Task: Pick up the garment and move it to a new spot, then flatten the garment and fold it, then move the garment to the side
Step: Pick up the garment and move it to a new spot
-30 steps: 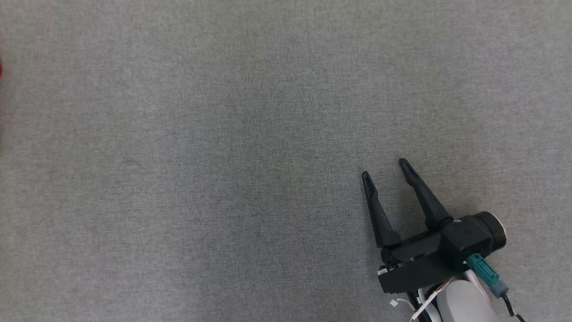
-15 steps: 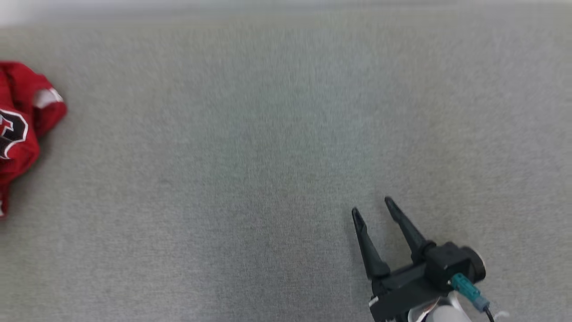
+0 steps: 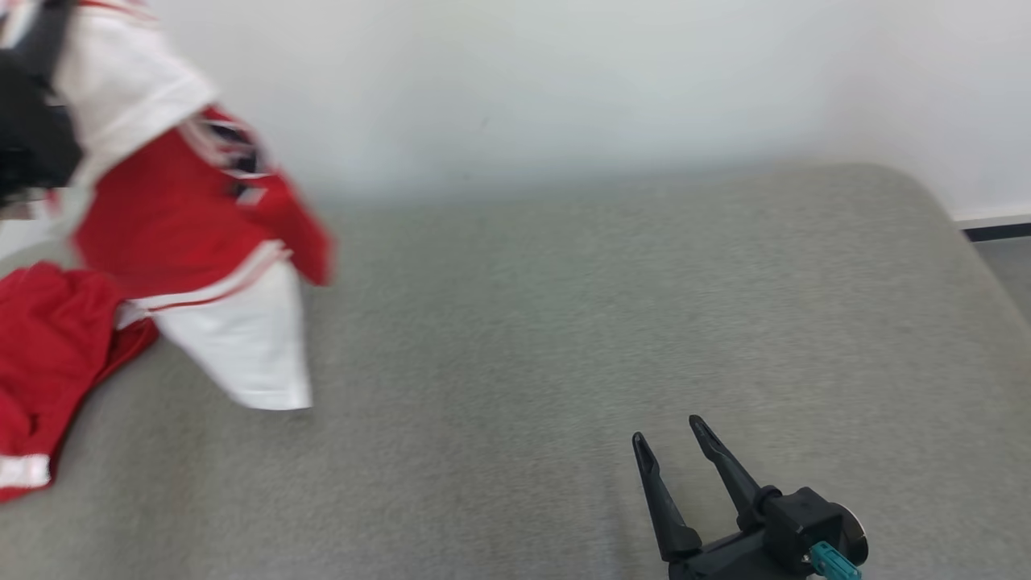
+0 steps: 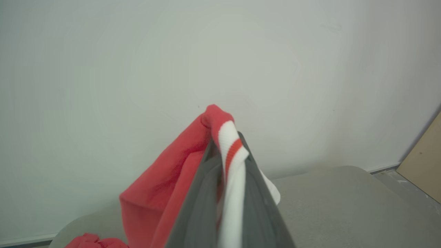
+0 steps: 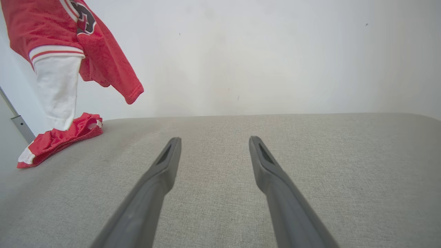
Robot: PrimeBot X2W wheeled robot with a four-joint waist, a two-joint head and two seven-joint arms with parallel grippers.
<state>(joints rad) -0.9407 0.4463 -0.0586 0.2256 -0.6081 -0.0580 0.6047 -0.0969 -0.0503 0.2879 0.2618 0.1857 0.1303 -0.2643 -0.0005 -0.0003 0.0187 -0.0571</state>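
Observation:
The garment (image 3: pixel 185 217) is a red jersey with white sleeves and striped trim. It hangs at the upper left of the head view from my left gripper (image 3: pixel 28 121), a dark blur there. In the left wrist view that gripper (image 4: pixel 227 144) is shut on a white and red striped band of the garment (image 4: pixel 165 186). A separate red and white cloth lies bunched on the grey table. My right gripper (image 3: pixel 667 430) stands open low over the table at the lower right, far from the cloth, with nothing between its fingers (image 5: pixel 162 172).
The grey fabric-covered table (image 3: pixel 564 322) ends at a pale wall (image 3: pixel 564 80) behind, with a rounded corner at the far right. A tan board (image 4: pixel 423 162) leans beyond that corner. A grey post (image 5: pixel 19 125) stands at the table's left end.
The head camera has tilted up, bringing the wall and garment into view. The garment has risen off the table in the left gripper. The right gripper stays open.

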